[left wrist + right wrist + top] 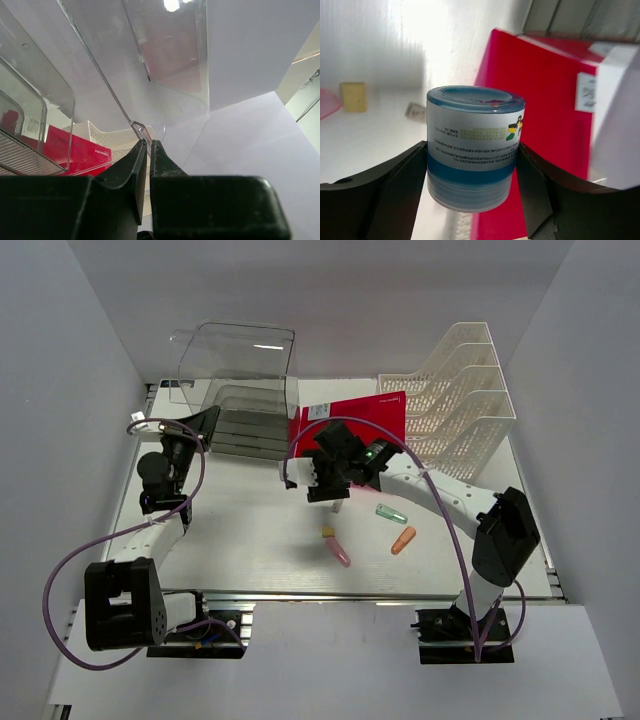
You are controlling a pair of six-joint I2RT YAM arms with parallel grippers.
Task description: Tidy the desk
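Transport looks to be your step: your right gripper (332,490) clamps the blue-labelled tub (475,130) over the middle of the desk (250,530), your left gripper (148,145) pinches the clear drawer box (240,370) by its edge, so next probably steer the tub inside and release.

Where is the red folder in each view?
Top external: red folder at centre back, between clear drawer box and mesh rack.
Left wrist: lower left, partly behind clear plastic.
Right wrist: right half, behind the held tube.
Shared landmark: its white printed label.
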